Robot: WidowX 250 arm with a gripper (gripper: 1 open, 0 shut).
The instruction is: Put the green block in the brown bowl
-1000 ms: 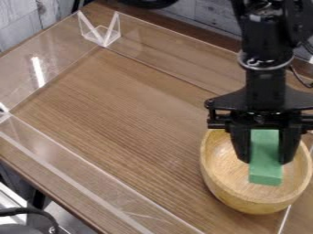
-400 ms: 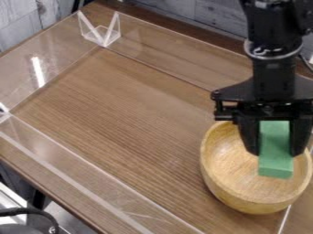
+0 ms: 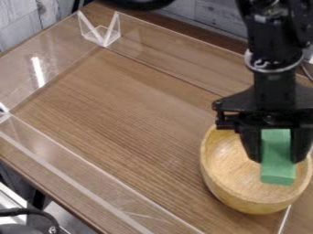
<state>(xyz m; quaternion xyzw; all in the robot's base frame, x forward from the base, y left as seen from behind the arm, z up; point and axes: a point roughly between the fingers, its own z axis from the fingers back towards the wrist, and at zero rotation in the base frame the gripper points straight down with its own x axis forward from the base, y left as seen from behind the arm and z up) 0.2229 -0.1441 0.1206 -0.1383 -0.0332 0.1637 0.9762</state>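
The green block [image 3: 280, 158] hangs upright over the inside of the brown bowl [image 3: 229, 173], its lower end down near the bowl's hollow on the right. My gripper [image 3: 279, 139] is shut on the block's upper part, with a black finger [image 3: 252, 143] on each side. The round wooden bowl sits at the table's near right corner. Whether the block's bottom touches the bowl is hidden by the block itself.
A wooden table [image 3: 123, 101] is ringed by a low clear plastic wall [image 3: 49, 55], with a clear bracket [image 3: 99, 29] at the far left. The black arm [image 3: 272, 46] rises above the bowl. The table's front edge runs across the lower left, away from the bowl.
The gripper has carried the green block a little to the right and slightly lower over the bowl. Its hold on the block is unchanged.
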